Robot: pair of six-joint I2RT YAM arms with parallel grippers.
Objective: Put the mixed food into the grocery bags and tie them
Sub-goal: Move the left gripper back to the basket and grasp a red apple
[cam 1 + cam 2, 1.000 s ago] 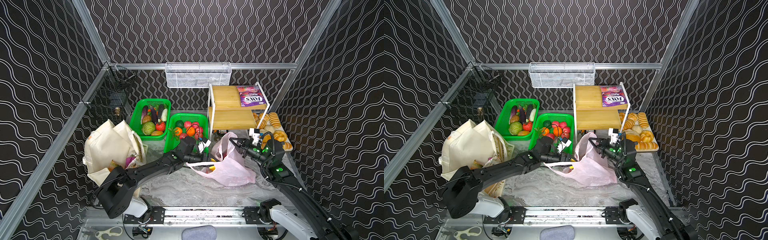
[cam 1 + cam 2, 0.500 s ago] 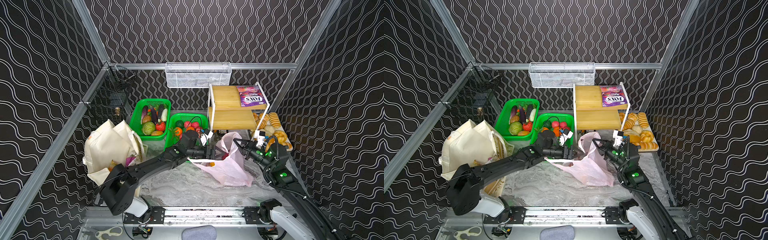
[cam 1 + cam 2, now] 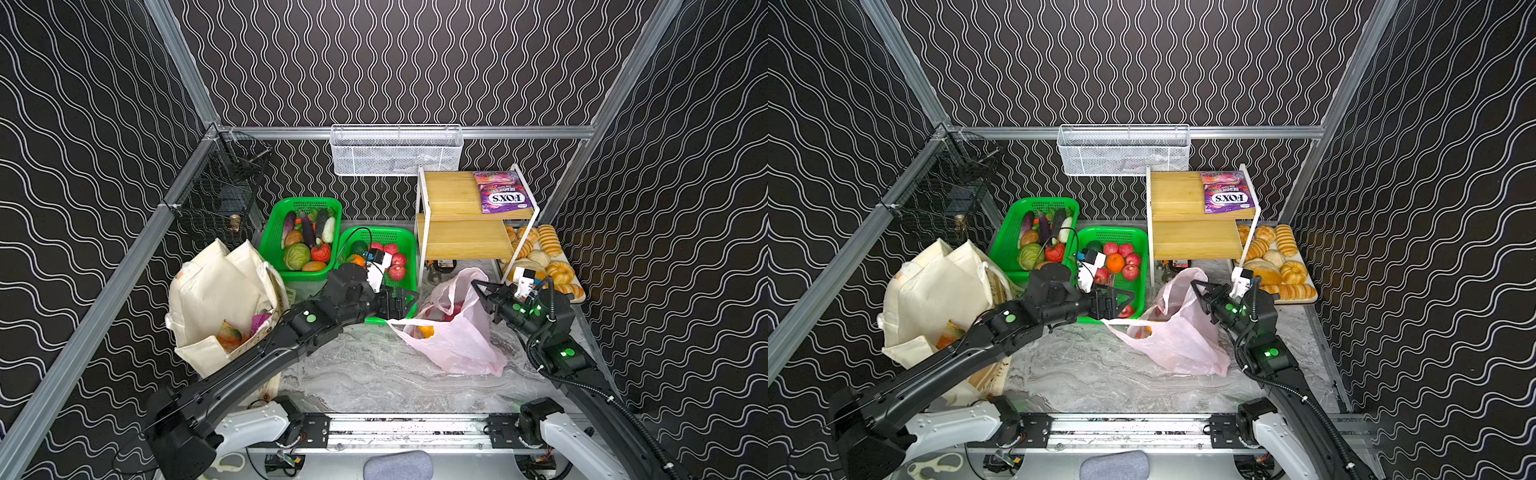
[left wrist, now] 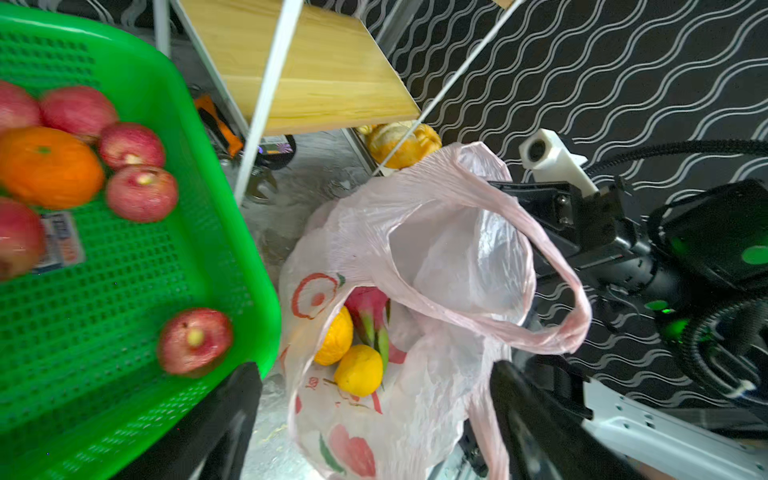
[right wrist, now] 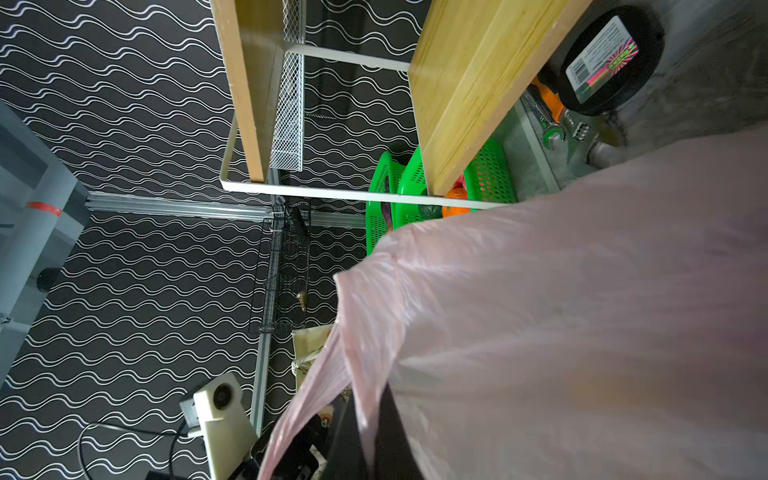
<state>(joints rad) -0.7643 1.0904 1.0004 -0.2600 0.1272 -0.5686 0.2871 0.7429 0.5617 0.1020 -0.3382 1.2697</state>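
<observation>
The cream canvas tote slumps at the left of the marble counter, well apart from the pale-pink plastic bag, which sits just beside a green basket. The left gripper hovers at the bag's mouth, its jaws spread wide and holding nothing. The right gripper is clamped on the bag's far rim. A pink dragon fruit and a yellow fruit lie inside the bag, and red apples lie in the basket.

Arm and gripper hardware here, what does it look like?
Left arm and right arm: matte black tubular links on white base housings, round green indicator lights at the joints. A white printed camera block sits on each wrist. Black corrugated cable conduit follows the right arm; a thin black cable loops over the left wrist. Fingers are black and angular.
</observation>
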